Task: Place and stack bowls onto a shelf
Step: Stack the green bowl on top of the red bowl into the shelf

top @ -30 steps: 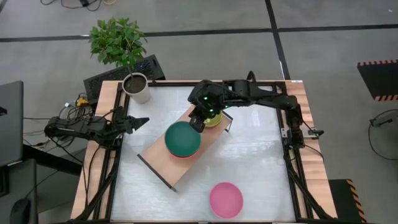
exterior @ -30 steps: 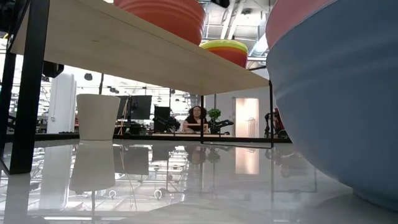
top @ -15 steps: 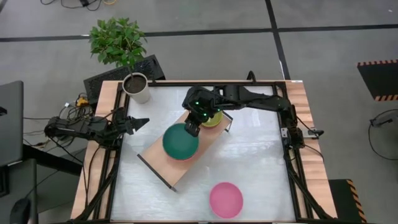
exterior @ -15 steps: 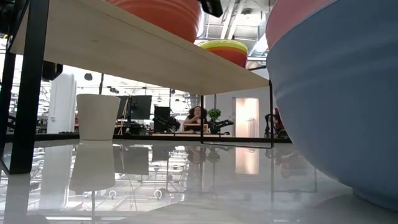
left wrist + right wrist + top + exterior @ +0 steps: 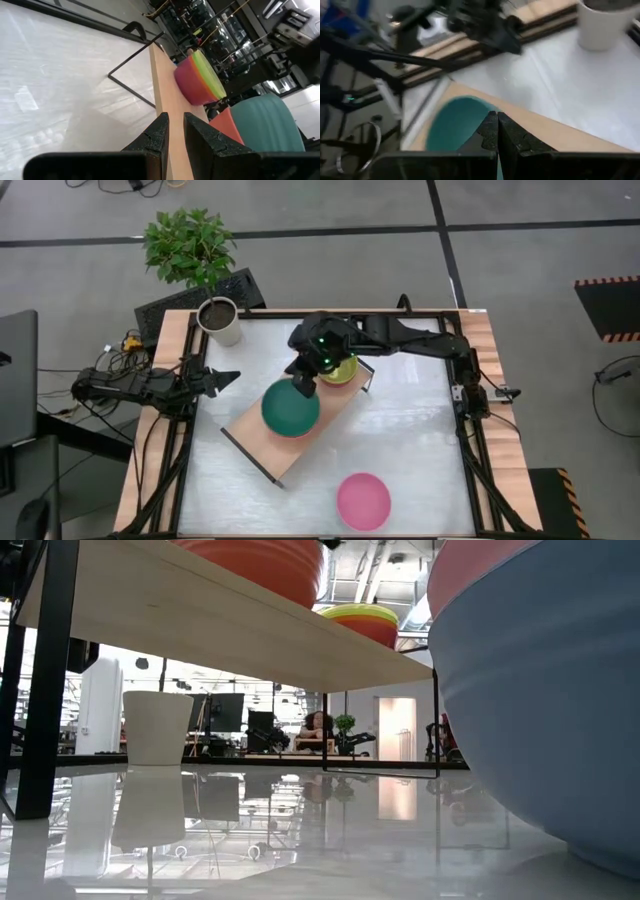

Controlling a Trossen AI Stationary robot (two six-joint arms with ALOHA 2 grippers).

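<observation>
Bowls: with the round teal plastic bowl [image 5: 291,407] stacked on the long light wooden shelf [image 5: 262,440], the right gripper [image 5: 302,383], empty and pinched narrow at its one o'clock rim, should lift straight up.

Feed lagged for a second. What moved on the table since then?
The right gripper, shut and empty, slid along the shelf toward its near left end; the teal bowl shifted slightly that way. The left gripper, pink bowl and yellow-green bowl stayed put.

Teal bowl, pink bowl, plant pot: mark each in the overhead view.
teal bowl [image 5: 290,408]: high view, centre of its inside.
pink bowl [image 5: 363,501]: high view, centre of its inside.
plant pot [image 5: 226,331]: high view, white side wall below the soil.
</observation>
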